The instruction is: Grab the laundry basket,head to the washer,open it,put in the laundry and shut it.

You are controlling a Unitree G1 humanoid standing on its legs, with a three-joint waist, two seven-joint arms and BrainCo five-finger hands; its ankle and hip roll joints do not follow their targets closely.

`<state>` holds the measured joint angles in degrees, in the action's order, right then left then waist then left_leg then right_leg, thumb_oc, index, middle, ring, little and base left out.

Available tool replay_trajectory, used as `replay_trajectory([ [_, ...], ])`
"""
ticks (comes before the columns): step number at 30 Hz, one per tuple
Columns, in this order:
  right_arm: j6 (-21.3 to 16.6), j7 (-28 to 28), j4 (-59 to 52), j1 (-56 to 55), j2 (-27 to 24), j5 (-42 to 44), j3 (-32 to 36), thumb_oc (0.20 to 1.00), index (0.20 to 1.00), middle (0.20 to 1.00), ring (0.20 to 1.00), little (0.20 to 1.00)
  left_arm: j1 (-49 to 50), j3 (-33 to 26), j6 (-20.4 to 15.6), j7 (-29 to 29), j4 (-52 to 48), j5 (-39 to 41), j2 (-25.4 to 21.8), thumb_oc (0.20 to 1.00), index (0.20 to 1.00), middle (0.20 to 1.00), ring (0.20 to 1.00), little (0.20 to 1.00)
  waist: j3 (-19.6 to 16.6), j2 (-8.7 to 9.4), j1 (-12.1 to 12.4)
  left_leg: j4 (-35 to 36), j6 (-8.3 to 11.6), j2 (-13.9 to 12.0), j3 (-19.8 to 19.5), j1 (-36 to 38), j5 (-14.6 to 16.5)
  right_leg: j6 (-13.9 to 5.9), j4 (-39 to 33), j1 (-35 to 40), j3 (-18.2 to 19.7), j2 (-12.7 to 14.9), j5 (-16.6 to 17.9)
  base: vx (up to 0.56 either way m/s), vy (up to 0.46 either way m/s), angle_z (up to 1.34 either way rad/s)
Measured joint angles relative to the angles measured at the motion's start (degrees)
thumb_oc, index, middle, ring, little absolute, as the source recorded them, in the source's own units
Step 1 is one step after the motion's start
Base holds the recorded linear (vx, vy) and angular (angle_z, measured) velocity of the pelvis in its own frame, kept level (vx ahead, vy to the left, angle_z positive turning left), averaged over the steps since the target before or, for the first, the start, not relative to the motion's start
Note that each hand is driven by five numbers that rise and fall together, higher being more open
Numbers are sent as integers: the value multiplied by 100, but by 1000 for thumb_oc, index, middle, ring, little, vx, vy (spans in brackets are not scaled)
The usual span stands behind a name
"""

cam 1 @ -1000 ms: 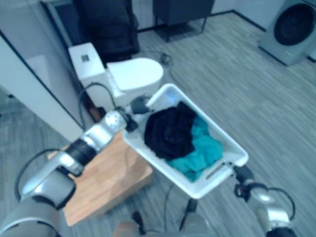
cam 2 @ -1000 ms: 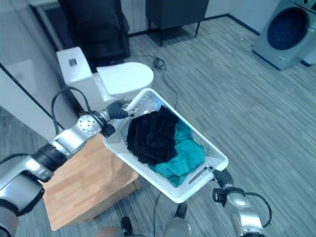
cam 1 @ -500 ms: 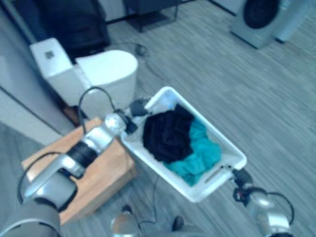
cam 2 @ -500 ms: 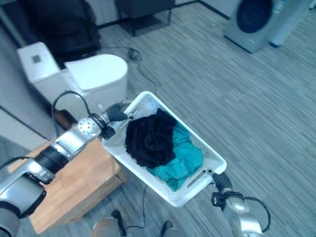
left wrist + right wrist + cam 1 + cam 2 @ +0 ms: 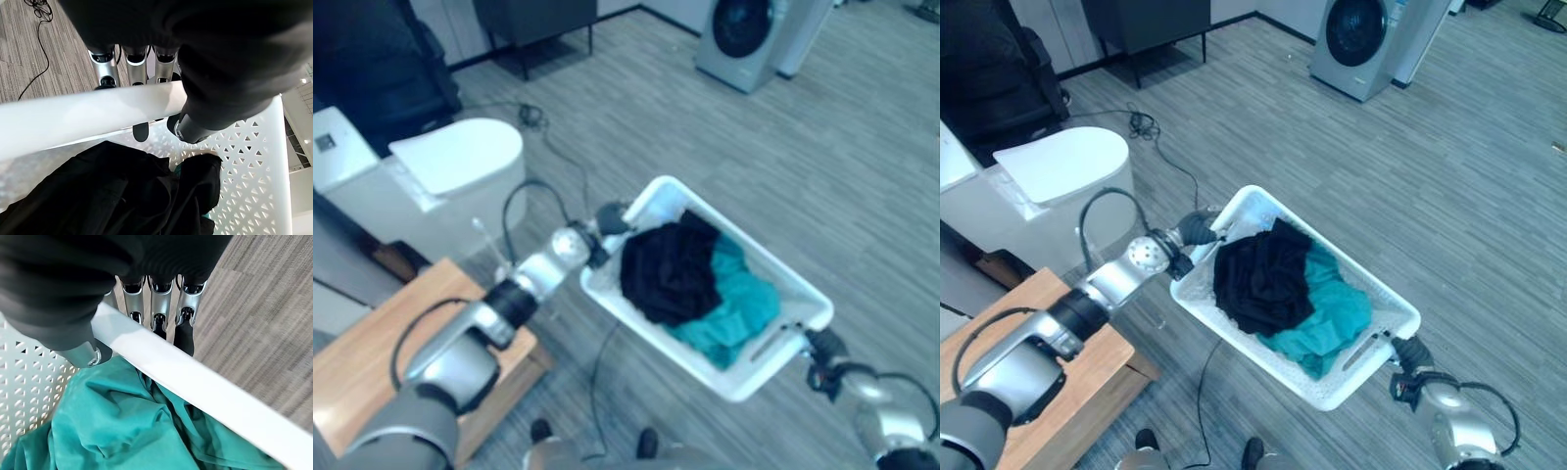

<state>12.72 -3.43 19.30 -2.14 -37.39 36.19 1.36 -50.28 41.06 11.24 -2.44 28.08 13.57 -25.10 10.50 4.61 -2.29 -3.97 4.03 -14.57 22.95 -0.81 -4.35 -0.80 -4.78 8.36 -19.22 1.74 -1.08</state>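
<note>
left hand (image 5: 146, 54): fingers and thumb curled round the rim at one short end of the laundry basket (image 5: 1386, 308)
right hand (image 5: 161, 303): grasping the opposite end's rim
basket: held between both hands above the floor (image 5: 1489, 196)
laundry: black garment (image 5: 1258, 274) beside teal cloth (image 5: 1332, 318), inside
washer (image 5: 1361, 39): far off, door closed

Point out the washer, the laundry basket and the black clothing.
washer (image 5: 1359, 44): right eye view, on its round dark door.
laundry basket (image 5: 1393, 315): right eye view, on its bare white side wall.
black clothing (image 5: 671, 271): left eye view, middle of the bundle.
</note>
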Motion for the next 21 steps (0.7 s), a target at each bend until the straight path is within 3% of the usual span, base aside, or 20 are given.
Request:
replay_trajectory([
  [14, -123, -175, 521, 652, -122, 220, -202, 200, 200, 200, 200, 200, -569, 269, -32, 103, 914, 13, 267, 200, 200, 200, 200, 200, 54, -217, 54, 94, 64, 59, -111, -52, -38, 10, -6, -23, -127, -1, 21, 21, -37, 4],
  [16, -121, -167, 854, 1105, -139, 230, -661, 200, 200, 200, 200, 200, -765, 392, -96, 76, 1295, 20, 165, 200, 200, 200, 200, 200, 86, -197, 91, -184, 99, -48, -188, -155, -52, 90, -28, -79, -9, -78, -44, 88, -162, -15],
  [17, -122, -163, 844, 1238, -142, 230, -746, 200, 200, 200, 200, 200, -783, 362, -99, 71, 1302, 63, 40, 200, 200, 200, 200, 200, 119, -222, 165, -502, 113, -122, -342, -280, -64, 240, 26, -85, 59, -133, -132, 145, -120, -38],
  [19, -122, -180, 755, 1402, -142, 244, -857, 200, 200, 200, 200, 200, -1003, 589, -179, -7, 1262, 274, -267, 200, 200, 200, 200, 200, 401, -140, 359, -2243, 176, -235, -1445, -1193, -186, 475, 155, 111, 164, -123, -288, 227, 41, 3],
  [20, -129, -220, 718, 1414, -174, 254, -821, 200, 200, 200, 200, 200, -1022, 611, -228, -16, 1044, 332, -392, 200, 200, 200, 200, 200, 458, -137, 360, -2441, 321, 125, -1661, -1650, 159, 423, 103, 133, 77, -108, -274, 372, 73, 40],
  [21, -128, -224, 719, 1500, -229, 261, -823, 200, 200, 200, 200, 200, -1050, 610, -249, -2, 907, 341, -480, 200, 200, 200, 200, 200, 536, -177, 429, -2356, 208, 492, -1697, -1933, 305, 380, 105, 99, 72, -96, -334, 391, 52, 21],
])
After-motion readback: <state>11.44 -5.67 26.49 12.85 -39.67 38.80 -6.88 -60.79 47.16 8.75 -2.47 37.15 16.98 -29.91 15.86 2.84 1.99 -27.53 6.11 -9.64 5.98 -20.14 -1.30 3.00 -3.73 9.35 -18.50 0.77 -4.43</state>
